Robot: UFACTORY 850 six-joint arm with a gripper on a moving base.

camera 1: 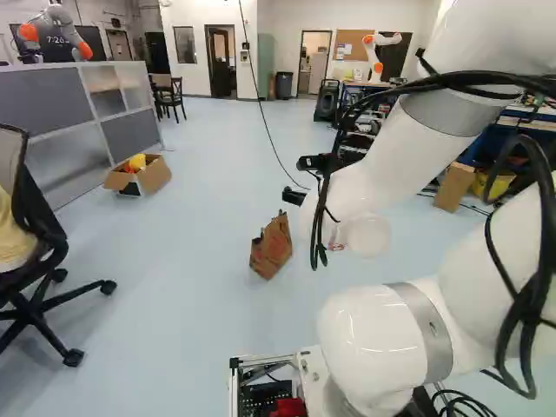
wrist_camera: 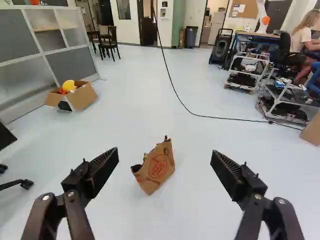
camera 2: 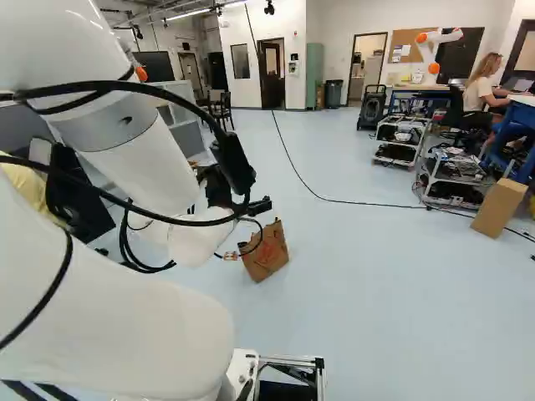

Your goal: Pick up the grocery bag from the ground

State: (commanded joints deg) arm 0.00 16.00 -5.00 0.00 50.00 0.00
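In your left base view, the brown paper grocery bag (camera 1: 271,248) is on the floor (camera 1: 191,287), below the gripper (camera 1: 294,180) in that view, its long axis slanting up to the right. In your right base view, its ragged mouth points up and left. In your wrist view, the gripper (wrist_camera: 165,157) is spread wide, with the creased bag ahead, between the fingers' lines, a round red print on its near face.

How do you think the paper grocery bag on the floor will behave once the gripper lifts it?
The bag will probably crumple under the fingers, as its brown sides look like thin paper. It may swing or twist, since it already leans to one side.
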